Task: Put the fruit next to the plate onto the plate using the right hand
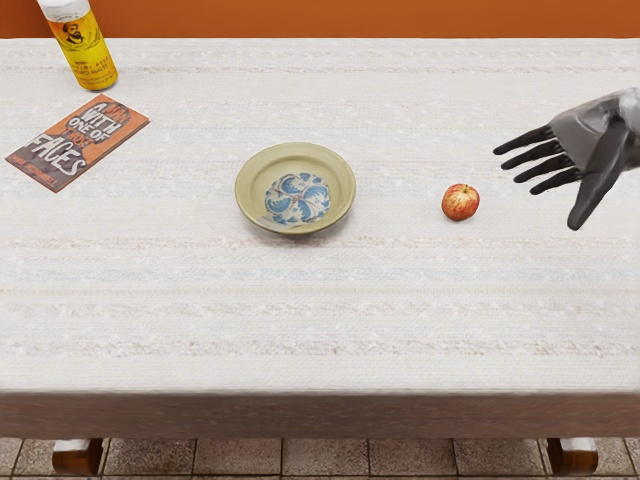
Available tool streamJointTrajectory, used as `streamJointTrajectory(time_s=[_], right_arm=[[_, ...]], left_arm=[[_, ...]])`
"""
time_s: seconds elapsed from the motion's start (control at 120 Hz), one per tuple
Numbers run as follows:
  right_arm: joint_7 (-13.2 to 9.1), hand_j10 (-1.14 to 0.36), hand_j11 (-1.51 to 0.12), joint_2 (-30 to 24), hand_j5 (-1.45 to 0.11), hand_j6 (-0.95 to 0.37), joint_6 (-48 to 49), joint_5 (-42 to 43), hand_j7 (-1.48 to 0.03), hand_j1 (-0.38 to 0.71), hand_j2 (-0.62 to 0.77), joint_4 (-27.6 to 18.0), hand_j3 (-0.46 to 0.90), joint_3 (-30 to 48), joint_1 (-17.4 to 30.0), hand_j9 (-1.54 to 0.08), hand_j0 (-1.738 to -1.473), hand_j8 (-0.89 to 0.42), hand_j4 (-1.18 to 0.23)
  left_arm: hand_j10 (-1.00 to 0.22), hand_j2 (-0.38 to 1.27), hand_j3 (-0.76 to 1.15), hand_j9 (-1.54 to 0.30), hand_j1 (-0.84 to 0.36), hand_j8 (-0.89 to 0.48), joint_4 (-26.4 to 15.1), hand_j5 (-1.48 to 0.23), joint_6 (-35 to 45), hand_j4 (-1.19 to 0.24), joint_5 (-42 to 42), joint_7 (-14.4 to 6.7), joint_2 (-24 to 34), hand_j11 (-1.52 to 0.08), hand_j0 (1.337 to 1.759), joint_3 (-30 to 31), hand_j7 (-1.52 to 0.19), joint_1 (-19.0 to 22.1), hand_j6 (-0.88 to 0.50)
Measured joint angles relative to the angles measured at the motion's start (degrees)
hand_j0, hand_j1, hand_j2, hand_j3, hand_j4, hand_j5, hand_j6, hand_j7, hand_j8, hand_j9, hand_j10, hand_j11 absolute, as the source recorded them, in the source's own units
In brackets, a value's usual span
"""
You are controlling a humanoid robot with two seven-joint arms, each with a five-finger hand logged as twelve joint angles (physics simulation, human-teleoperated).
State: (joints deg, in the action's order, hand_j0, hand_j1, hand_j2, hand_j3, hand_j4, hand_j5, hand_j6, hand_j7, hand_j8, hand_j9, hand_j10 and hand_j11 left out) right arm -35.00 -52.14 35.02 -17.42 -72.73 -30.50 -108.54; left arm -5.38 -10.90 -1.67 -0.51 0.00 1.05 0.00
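The right hand (575,150) comes in from the right edge with its 5 fingers spread, holding nothing. It is near the apple (460,202) but apart from it, on the apple's right side. The apple stands on the table (320,320) to the right of the plate (248,185), not touching it. The plate carries no fruit, so the placing is not yet done. I judge the fingers are spread so they can close around this small round fruit. A yellow bottle (82,45) and a book (77,141) lie at the far left, well away.
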Motion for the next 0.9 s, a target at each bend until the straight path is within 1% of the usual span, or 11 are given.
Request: streamJointTrajectory(time_s=[0.058,0.175,0.242,0.292,0.367,0.45,0.5,0.558,0.667,0.775,0.9], right_arm=[[0.0,0.0,0.0,1.4,0.0,0.0,0.0,0.2,0.0,-0.35,0.0,1.6,0.0,2.2,2.1,0.0,-1.658,0.0,0.0],[0.0,0.0,0.0,3.4,0.0,0.0,0.0,1.0,0.0,-0.35,0.0,5.3,0.0,4.4,4.7,0.0,-1.658,0.0,0.0],[0.0,0.0,0.0,7.0,0.0,0.0,0.0,3.4,0.0,-0.35,0.0,6.5,0.0,5.7,6.1,0.0,-1.658,0.0,0.0],[0.0,0.0,0.0,11.7,0.0,0.0,-0.6,6.6,0.0,-0.35,0.0,8.0,0.0,7.3,7.3,0.0,-1.658,0.0,0.0],[0.0,0.0,0.0,18.1,0.0,0.0,-6.5,11.5,0.0,-0.35,0.0,9.6,0.0,9.6,7.9,0.0,-1.658,0.0,0.0],[0.0,0.0,0.0,21.5,0.0,0.0,-13.0,15.2,0.0,-0.35,0.0,10.3,0.0,11.2,7.6,0.0,-1.658,0.0,0.0],[0.0,0.0,0.0,22.5,0.0,0.0,-17.1,17.0,0.0,-0.35,0.0,10.4,0.0,11.3,7.6,0.0,-1.658,0.0,0.0],[0.0,0.0,0.0,23.2,0.0,0.0,-23.4,18.4,0.0,-0.35,0.0,10.4,0.0,9.3,8.3,0.0,-1.658,0.0,0.0],[0.0,0.0,0.0,23.8,0.0,0.0,-32.9,23.1,0.0,-0.35,0.0,10.5,0.0,7.4,12.7,0.0,-1.658,0.0,0.0],[0.0,0.0,0.0,24.7,0.0,0.0,-37.8,27.0,0.0,-0.35,0.0,10.8,0.0,7.2,16.0,0.0,-1.658,0.0,0.0],[0.0,0.0,0.0,28.5,0.0,0.0,-42.6,28.5,0.0,-0.35,0.0,11.1,0.0,7.2,18.7,0.0,-1.658,0.0,0.0]], left_arm=[[0.0,0.0,0.0,0.0,0.35,0.0,0.0,0.0,0.0,0.0,0.0,0.0,0.0,0.0,1.658,0.0,0.0,0.0,0.0],[0.0,0.0,0.0,0.0,0.35,0.0,0.0,0.0,0.0,0.0,0.0,0.0,0.0,0.0,1.658,0.0,0.0,0.0,0.0],[0.0,0.0,0.0,0.0,0.35,0.0,0.0,0.0,0.0,0.0,0.0,0.0,0.0,0.0,1.658,0.0,0.0,0.0,0.0],[0.0,0.0,0.0,0.0,0.35,0.0,0.0,0.0,0.0,0.0,0.0,0.0,0.0,0.0,1.658,0.0,0.0,0.0,0.0],[0.0,0.0,0.0,0.0,0.35,0.0,0.0,0.0,0.0,0.0,0.0,0.0,0.0,0.0,1.658,0.0,0.0,0.0,0.0],[0.0,0.0,0.0,0.0,0.35,0.0,0.0,0.0,0.0,0.0,0.0,0.0,0.0,0.0,1.658,0.0,0.0,0.0,0.0],[0.0,0.0,0.0,0.0,0.35,0.0,0.0,0.0,0.0,0.0,0.0,0.0,0.0,0.0,1.658,0.0,0.0,0.0,0.0],[0.0,0.0,0.0,0.0,0.35,0.0,0.0,0.0,0.0,0.0,0.0,0.0,0.0,0.0,1.658,0.0,0.0,0.0,0.0],[0.0,0.0,0.0,0.0,0.35,0.0,0.0,0.0,0.0,0.0,0.0,0.0,0.0,0.0,1.658,0.0,0.0,0.0,0.0],[0.0,0.0,0.0,0.0,0.35,0.0,0.0,0.0,0.0,0.0,0.0,0.0,0.0,0.0,1.658,0.0,0.0,0.0,0.0],[0.0,0.0,0.0,0.0,0.35,0.0,0.0,0.0,0.0,0.0,0.0,0.0,0.0,0.0,1.658,0.0,0.0,0.0,0.0]])
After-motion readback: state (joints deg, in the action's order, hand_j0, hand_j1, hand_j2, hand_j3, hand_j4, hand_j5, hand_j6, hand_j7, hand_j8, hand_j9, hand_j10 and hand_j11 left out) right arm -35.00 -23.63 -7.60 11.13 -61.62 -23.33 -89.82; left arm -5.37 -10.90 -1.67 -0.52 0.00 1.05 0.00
